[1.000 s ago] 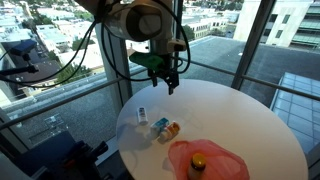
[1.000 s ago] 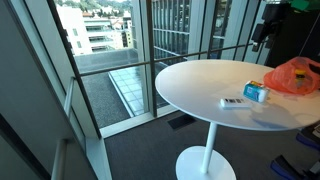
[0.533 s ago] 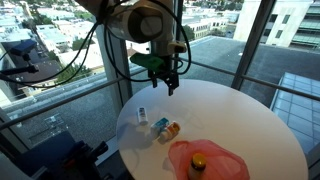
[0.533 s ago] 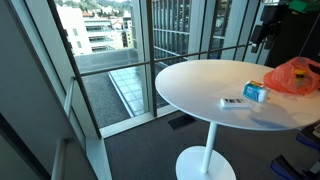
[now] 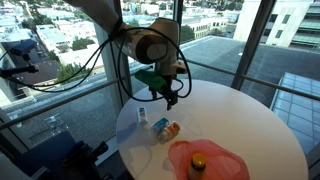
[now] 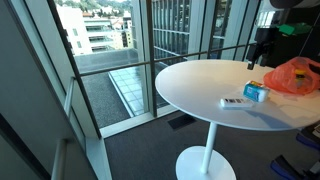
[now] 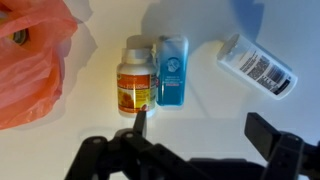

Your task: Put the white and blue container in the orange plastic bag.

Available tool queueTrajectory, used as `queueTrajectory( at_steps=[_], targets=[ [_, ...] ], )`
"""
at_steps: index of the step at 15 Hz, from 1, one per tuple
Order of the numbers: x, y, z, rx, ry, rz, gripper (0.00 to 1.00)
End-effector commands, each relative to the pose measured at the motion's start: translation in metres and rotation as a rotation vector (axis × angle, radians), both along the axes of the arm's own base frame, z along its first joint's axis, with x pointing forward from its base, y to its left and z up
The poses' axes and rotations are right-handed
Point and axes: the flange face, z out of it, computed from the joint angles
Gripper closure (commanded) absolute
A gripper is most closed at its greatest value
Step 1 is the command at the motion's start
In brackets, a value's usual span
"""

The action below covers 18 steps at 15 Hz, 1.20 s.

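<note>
Plainly, little of the task is done. The round white worktop (image 5: pixel 250 115) carries everything, and the container lies on it, outside the bag.

Largest of the things on it is the orange plastic bag (image 5: pixel 218 160), crumpled and puffed up near one edge. In the wrist view it fills the left corner (image 7: pixel 30 75), with a small dark and yellow object showing inside it (image 7: pixel 18 36). Whether its mouth faces the container I cannot tell.

Next comes the pincer (image 7: pixel 200 130), which hangs above the worktop with its jaws spread wide and nothing between them. In an exterior view (image 5: pixel 166 98) it hovers well clear of the surface, over the small items.

The white and blue container (image 7: pixel 172 70) lies on its side just beside the bag, touching or nearly touching the small orange-labelled bottle (image 7: pixel 133 85), which sits between it and the bag. The slim white item (image 7: pixel 257 65) lies apart on the container's other side.

What remains, by my judgement, is the whole job: descend, close on the container without catching the bottle, carry it over and release it into the bag.
</note>
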Motion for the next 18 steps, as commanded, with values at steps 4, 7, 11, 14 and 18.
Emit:
queueTrajectory(
  at_steps=[4,7,11,14,18],
  targets=[
    [0.002,-0.012,-0.037,0.073,0.005,0.011,0.00],
    [-0.001,-0.016,-0.052,0.077,0.024,0.018,0.00],
    [-0.003,-0.017,-0.070,0.071,0.028,0.051,0.00],
    [-0.002,-0.014,-0.082,0.068,0.014,0.081,0.00],
    [0.001,-0.009,-0.094,0.069,-0.002,0.109,0.00]
  ],
)
